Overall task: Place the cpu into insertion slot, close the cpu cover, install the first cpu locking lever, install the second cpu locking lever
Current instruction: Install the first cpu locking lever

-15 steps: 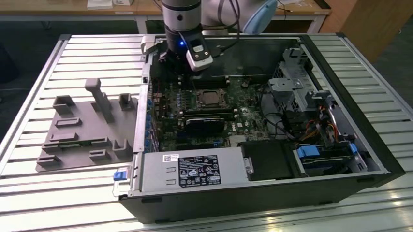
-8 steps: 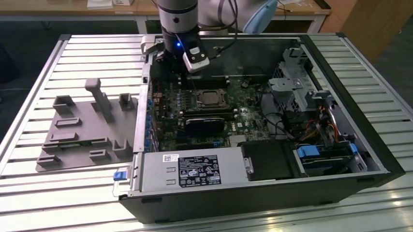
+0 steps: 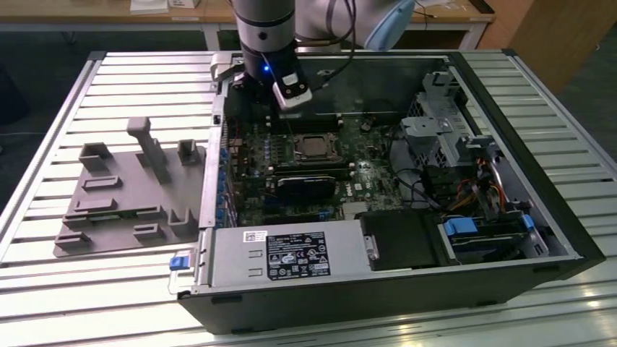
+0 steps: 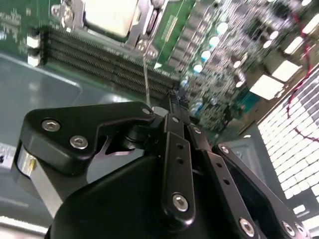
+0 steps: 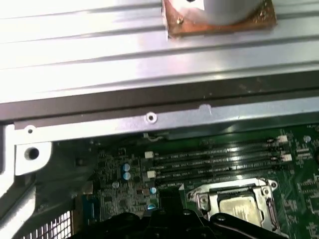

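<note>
Upright arm (image 3: 262, 29), jaws downward and tight together.

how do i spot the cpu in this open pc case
Look inside the open computer case at the green motherboard. Near its middle, beside the long black memory slots, sits the cpu. It is a small flat square with a dull silver top in a metal frame, unlike the larger black card.

Grey fixture tray (image 3: 101, 217), power supply (image 3: 289, 254), slatted table (image 3: 58, 289)
</note>
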